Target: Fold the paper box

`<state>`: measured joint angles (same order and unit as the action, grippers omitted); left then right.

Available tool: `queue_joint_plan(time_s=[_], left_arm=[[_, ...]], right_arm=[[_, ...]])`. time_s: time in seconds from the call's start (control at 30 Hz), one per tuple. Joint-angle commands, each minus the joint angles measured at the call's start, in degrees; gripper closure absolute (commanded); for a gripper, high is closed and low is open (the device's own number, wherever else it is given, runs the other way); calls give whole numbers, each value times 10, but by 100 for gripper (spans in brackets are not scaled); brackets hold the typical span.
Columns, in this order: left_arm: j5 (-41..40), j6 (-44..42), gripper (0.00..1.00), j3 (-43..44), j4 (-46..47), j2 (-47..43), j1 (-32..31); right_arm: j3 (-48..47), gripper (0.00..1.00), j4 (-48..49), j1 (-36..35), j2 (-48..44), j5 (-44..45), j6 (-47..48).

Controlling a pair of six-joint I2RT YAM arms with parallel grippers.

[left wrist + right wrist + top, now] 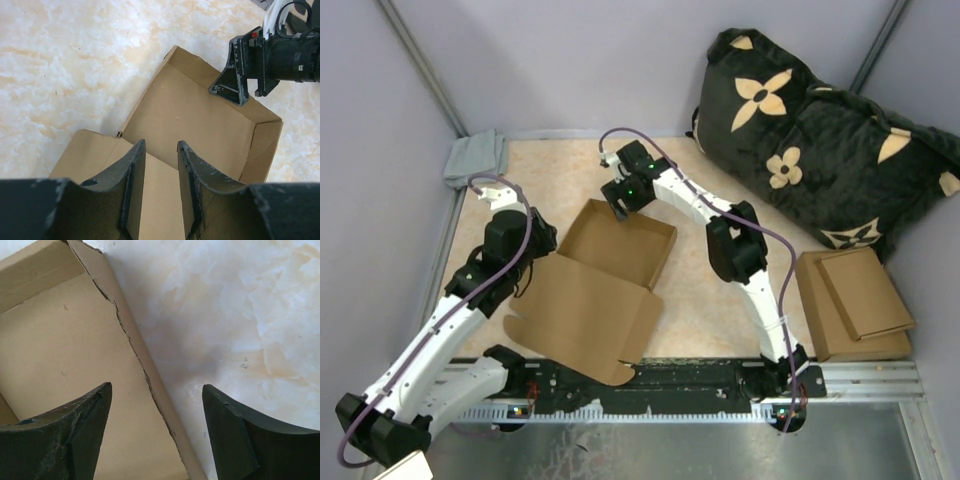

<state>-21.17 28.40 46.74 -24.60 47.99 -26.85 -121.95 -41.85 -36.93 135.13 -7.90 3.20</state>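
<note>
Lying open on the marbled table [560,170], the paper box [620,262] had its tray walls raised and its lid flat. The right gripper [156,387] straddled one wall with its jaws wide apart. The left gripper [160,146], jaws partly apart and empty, hung over the lid hinge.

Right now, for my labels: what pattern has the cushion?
Cushion: black with tan flowers; top external view.
</note>
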Motion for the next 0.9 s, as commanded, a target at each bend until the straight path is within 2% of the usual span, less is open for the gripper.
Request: queue_joint_plan(time_s=[0.0, 0.03, 0.17, 0.23, 0.27, 0.37, 0.43, 0.53, 0.67, 0.73, 0.8, 0.87], left_arm=[[6, -16, 62, 16, 38, 21, 2], [9, -16, 62, 16, 43, 25, 3], [24, -15, 62, 17, 60, 38, 3], [32, -16, 62, 20, 66, 44, 3], [35, -17, 62, 21, 69, 47, 3], [48, -20, 62, 26, 77, 62, 2], [58, -19, 62, 29, 80, 71, 3], [71, -17, 62, 31, 85, 85, 2], [85, -14, 62, 33, 94, 98, 2], [89, -14, 62, 34, 96, 103, 2], [90, -15, 62, 36, 97, 108, 1], [87, -16, 62, 39, 97, 110, 2]], right_arm=[[-31, 31, 0, -11, 7, -9, -15], [-37, 36, -4, -11, 13, -1, -23], [-58, 84, -21, -9, 24, 73, -67], [-61, 97, -37, -3, 14, 123, -90], [-52, 100, -41, 2, 4, 149, -106], [-1, 100, -42, 23, -47, 234, -160], [34, 100, -54, 45, -79, 251, -203], [76, 100, -76, 58, -125, 212, -240], [165, 98, -86, 24, -190, 103, -272], [209, 77, -94, -10, -222, 62, -296], [239, 41, -102, -50, -253, 30, -320], [261, 33, -102, -88, -291, 27, -343]])
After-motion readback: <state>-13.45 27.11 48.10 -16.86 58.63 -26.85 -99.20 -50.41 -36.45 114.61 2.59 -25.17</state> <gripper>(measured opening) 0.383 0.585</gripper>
